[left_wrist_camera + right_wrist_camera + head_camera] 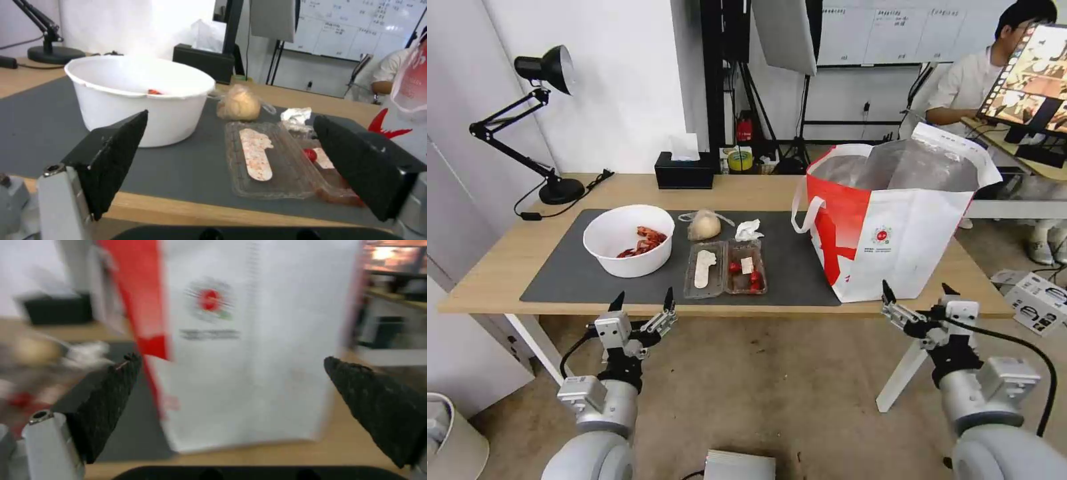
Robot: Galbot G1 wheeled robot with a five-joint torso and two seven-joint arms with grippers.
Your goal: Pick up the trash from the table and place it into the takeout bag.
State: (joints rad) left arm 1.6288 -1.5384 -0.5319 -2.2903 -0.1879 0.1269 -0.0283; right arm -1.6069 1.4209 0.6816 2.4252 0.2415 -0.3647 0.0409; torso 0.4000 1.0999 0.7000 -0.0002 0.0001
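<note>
Bowl, tray, tissue, small bag lay on mat, left of takeout bag. Left gripper nearer, jaws wide, before table edge; tray's long axis ran away from it. Right gripper wide, facing takeout bag.

Office-like lab — whiteboard, softbox light on stand, monitor, desk lamp

A black articulated desk lamp stands at the table's far left corner, its black cord trailing along the wood. A black rectangular tissue box sits at the far edge, a yellow tape roll to its right.
</note>
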